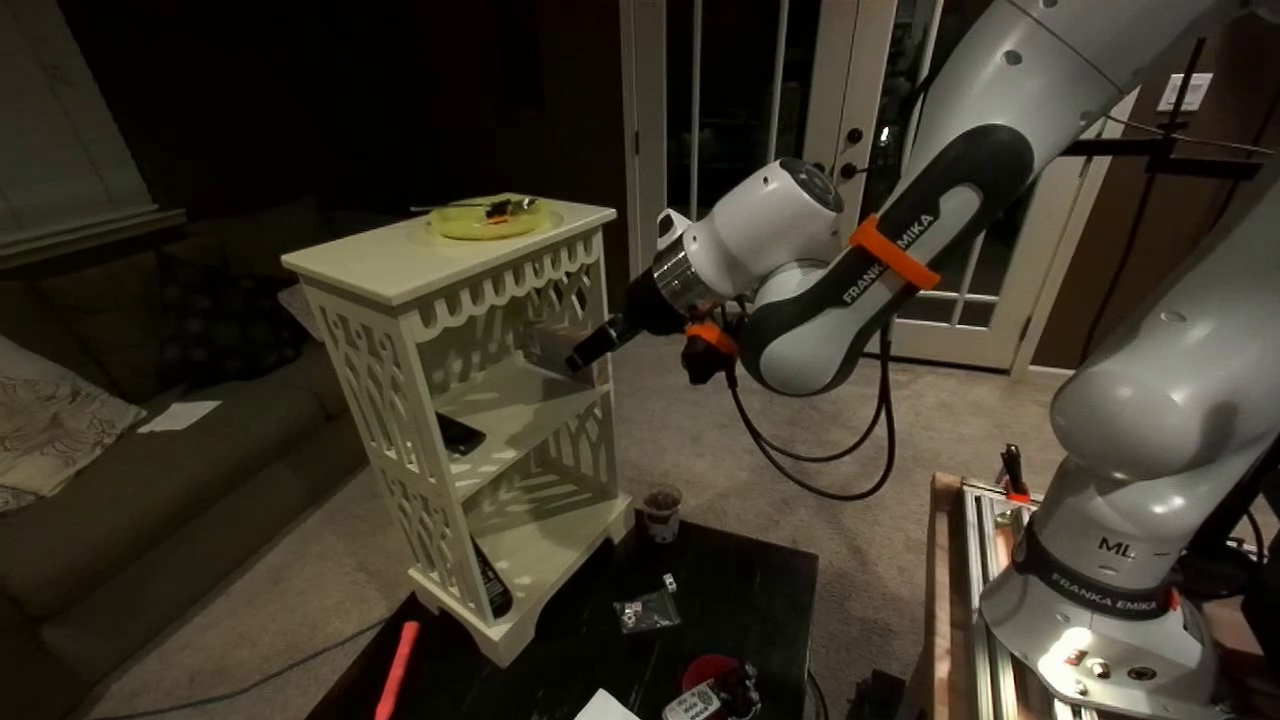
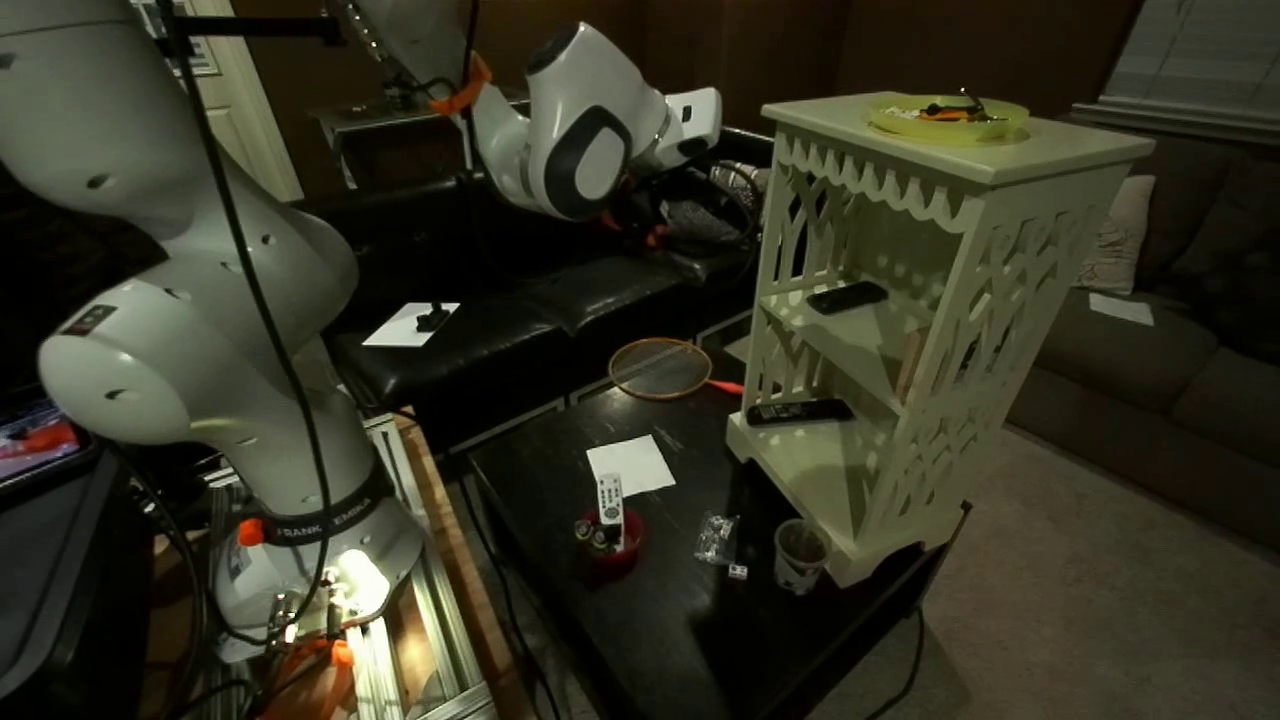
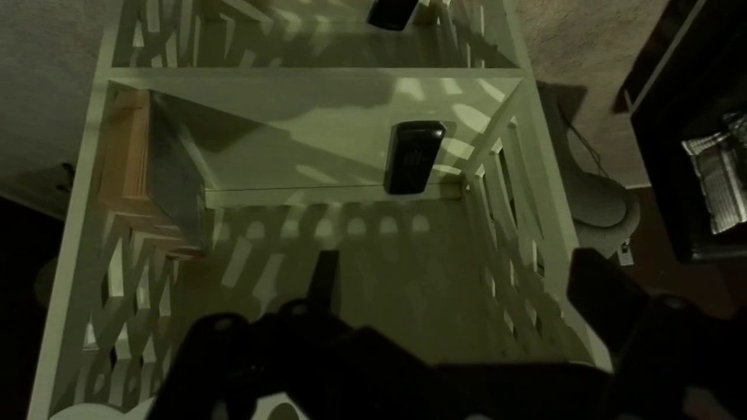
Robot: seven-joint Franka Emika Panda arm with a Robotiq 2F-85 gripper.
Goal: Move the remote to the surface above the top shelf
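- Gripper (image 3: 458, 262) is spread wide with nothing in its grip, and its 2 fingers (image 3: 325, 280) show well apart in the wrist view
- In an exterior view it's pointed at the open front of the upper compartment of the stand (image 1: 424, 400); can't tell if the tips are past the front edge
- The black remote (image 3: 414, 157) is lying flat on the upper inner shelf (image 3: 327, 140), near 1 lattice side, apart from the fingers
- Against the opposite side of that shelf there's an upright boxy thing (image 3: 154, 175), book or box, can't tell which
- A 2nd remote (image 2: 800, 411), also black, is on the lower shelf (image 2: 815, 455)
- Cream-white top board (image 1: 370, 262) has a yellow dish (image 1: 465, 225) with small bits in it
- Stand's on a black table (image 2: 545, 450) with a cup (image 2: 800, 560) just beside it, plus a red bowl (image 2: 612, 568) with a white remote (image 2: 610, 495) propped in it
- There's also a racket (image 2: 660, 368) near the stand
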